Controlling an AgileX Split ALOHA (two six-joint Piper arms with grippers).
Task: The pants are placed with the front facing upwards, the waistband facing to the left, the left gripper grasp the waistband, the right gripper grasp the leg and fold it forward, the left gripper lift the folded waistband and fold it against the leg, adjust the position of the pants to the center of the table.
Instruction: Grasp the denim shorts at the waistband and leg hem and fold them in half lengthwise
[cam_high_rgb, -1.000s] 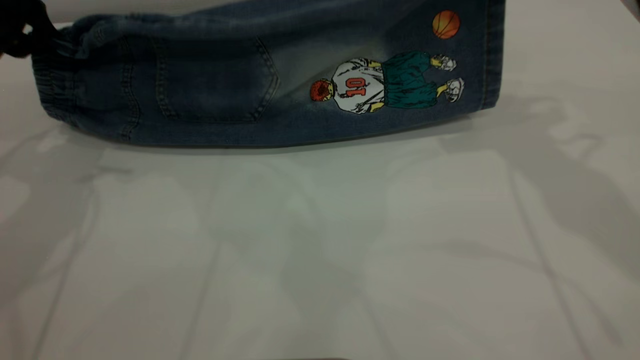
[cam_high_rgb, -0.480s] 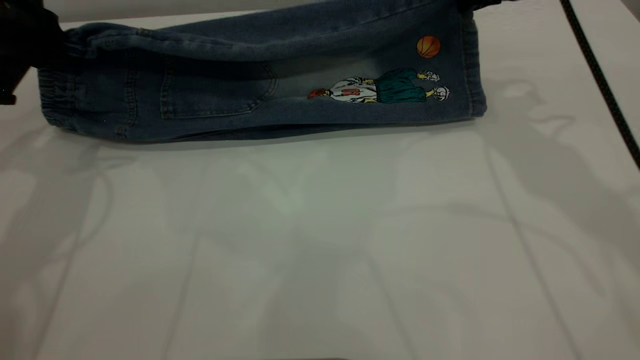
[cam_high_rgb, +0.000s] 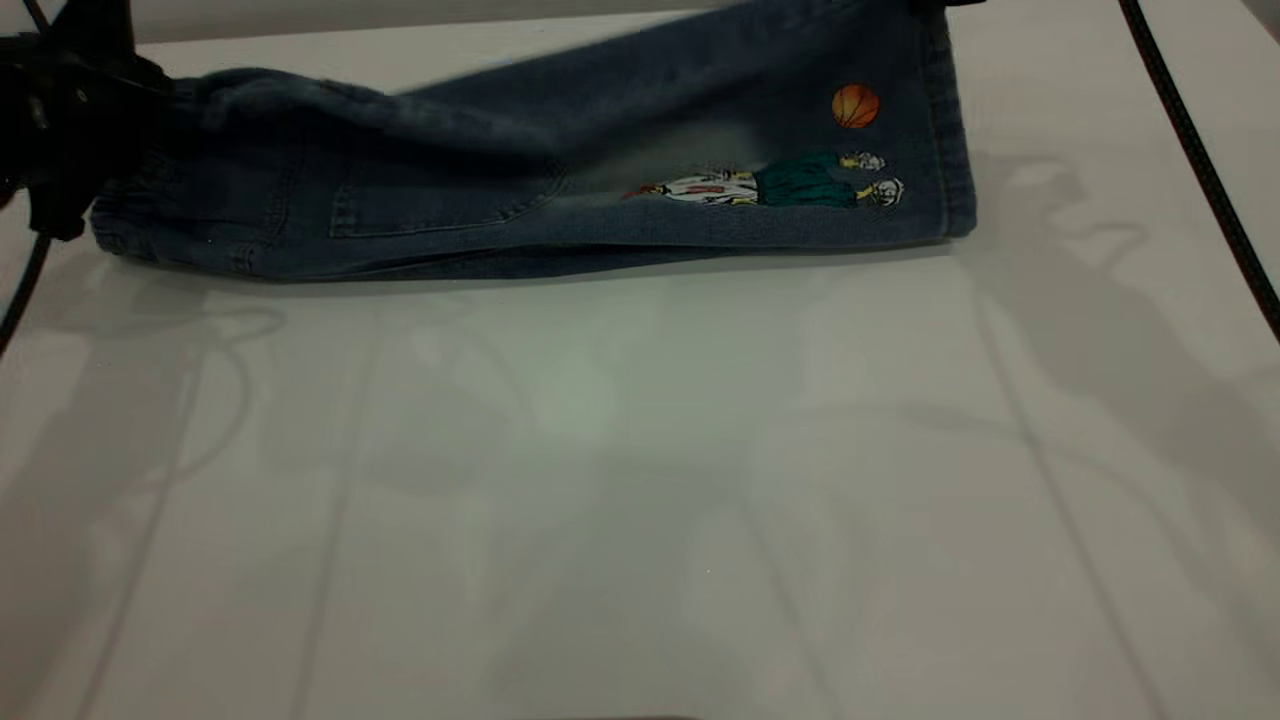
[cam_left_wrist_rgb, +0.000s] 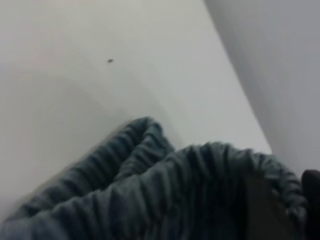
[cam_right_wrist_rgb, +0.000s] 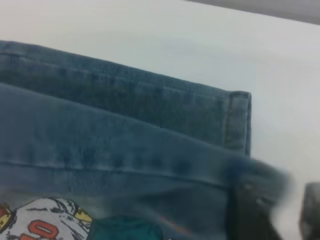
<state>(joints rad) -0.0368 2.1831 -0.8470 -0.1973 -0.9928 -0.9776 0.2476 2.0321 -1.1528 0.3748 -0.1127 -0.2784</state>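
Observation:
The blue denim pants (cam_high_rgb: 520, 190) lie across the far part of the white table (cam_high_rgb: 640, 480), with the waistband (cam_high_rgb: 130, 215) at the left. The back side faces me, showing a pocket, an orange basketball (cam_high_rgb: 855, 105) and a cartoon print. My left gripper (cam_high_rgb: 70, 120) is at the far left edge, opening at the ruched waistband (cam_left_wrist_rgb: 200, 190). The right gripper (cam_right_wrist_rgb: 285, 200) is almost out of the exterior view at the top. It is opening at the cuff of the leg (cam_right_wrist_rgb: 150, 130), with that leg (cam_high_rgb: 900, 60) still raised above the lower layer.
A thick black cable (cam_high_rgb: 1200, 170) runs down the far right side of the table. A thin black cable (cam_high_rgb: 20, 290) hangs at the left edge. Bare tabletop stretches in front of the pants, crossed by shadows.
The raised layer of the pants has sunk lower and flatter, so the print looks squashed. The left gripper has come further into view from the left and dropped with the waistband.

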